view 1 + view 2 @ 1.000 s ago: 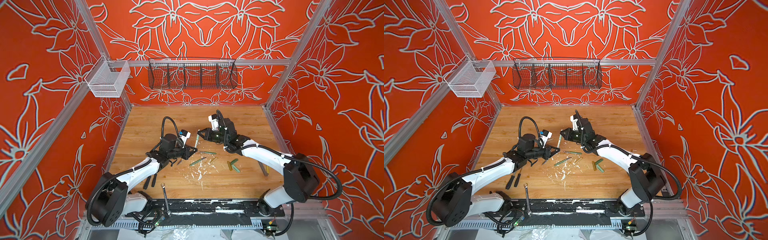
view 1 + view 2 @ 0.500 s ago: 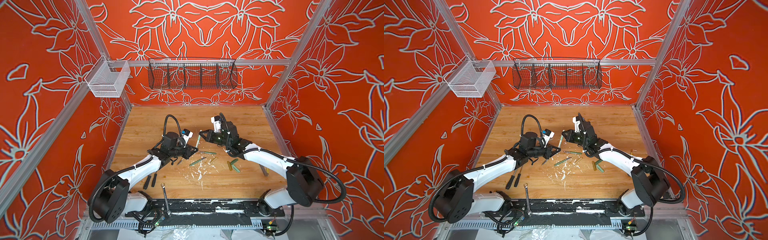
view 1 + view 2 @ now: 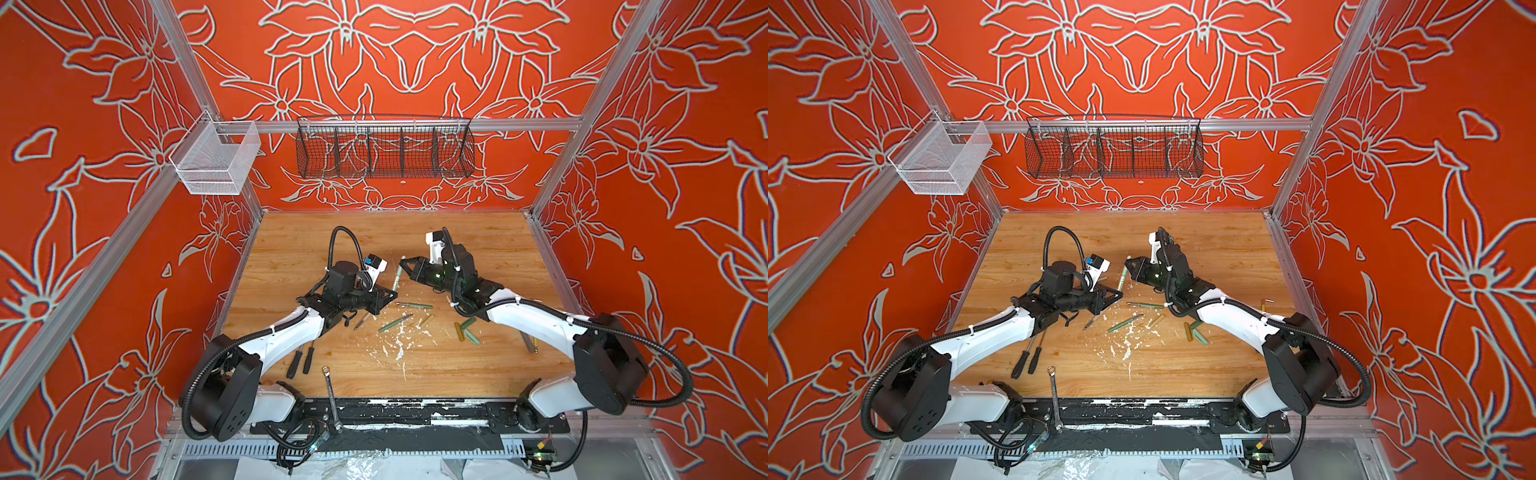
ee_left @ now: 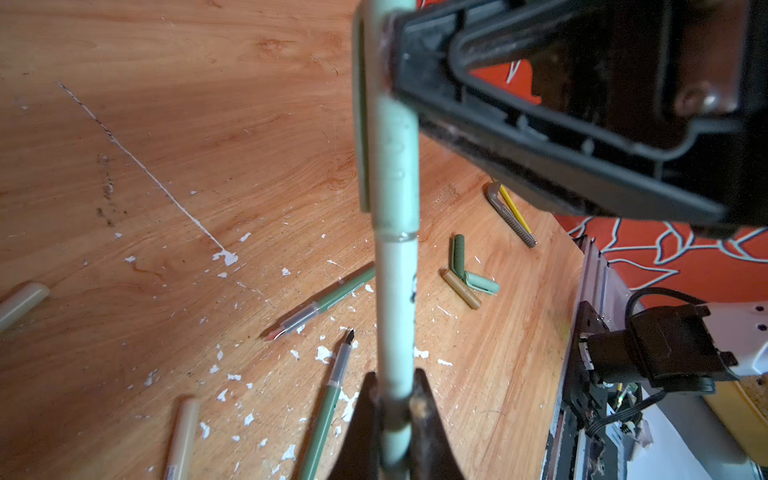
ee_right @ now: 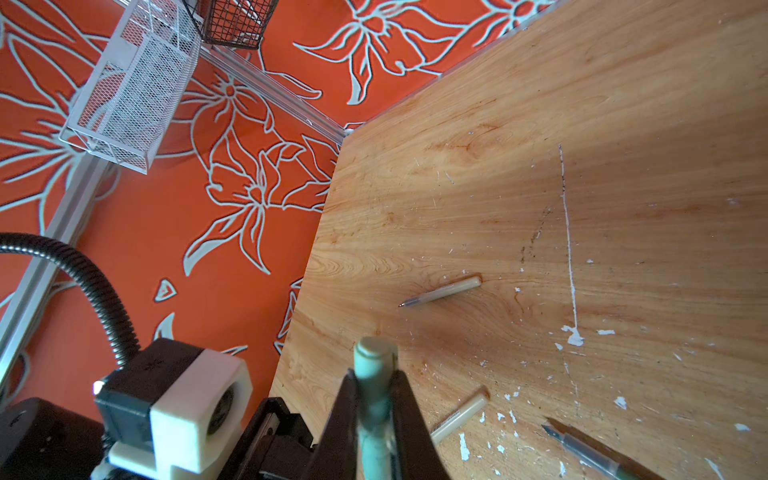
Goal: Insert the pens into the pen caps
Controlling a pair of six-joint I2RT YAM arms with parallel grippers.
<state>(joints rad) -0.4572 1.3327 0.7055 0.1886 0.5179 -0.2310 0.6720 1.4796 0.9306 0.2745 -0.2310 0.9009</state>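
Observation:
A pale mint pen [image 4: 395, 316] is held between my two grippers well above the table. My left gripper [image 4: 392, 382] is shut on its barrel. The front end of the pen sits inside a mint pen cap [image 4: 390, 166], and my right gripper [image 5: 374, 382] is shut on that cap [image 5: 373, 353]. In both top views the pair [image 3: 397, 277] [image 3: 1122, 277] spans from the left gripper [image 3: 392, 294] to the right gripper [image 3: 403, 262]. Loose green pens [image 4: 324, 305] [image 4: 328, 407] and beige pens [image 5: 442, 291] [image 5: 457, 417] lie on the wood. Three loose caps [image 4: 458, 255] [image 4: 462, 289] [image 4: 482, 283] lie together.
Two black-handled screwdrivers [image 3: 301, 361] and a silver wrench [image 3: 331, 395] lie near the front edge. A hex key and a yellow stick [image 3: 532, 345] lie at the right. White paint flecks [image 3: 399, 345] dot the middle. A black wire basket [image 3: 382, 147] and a white basket [image 3: 214, 160] hang on the rails.
My left gripper has moved only slightly, and the right gripper has turned a little. Both have stayed shut on what they hold.

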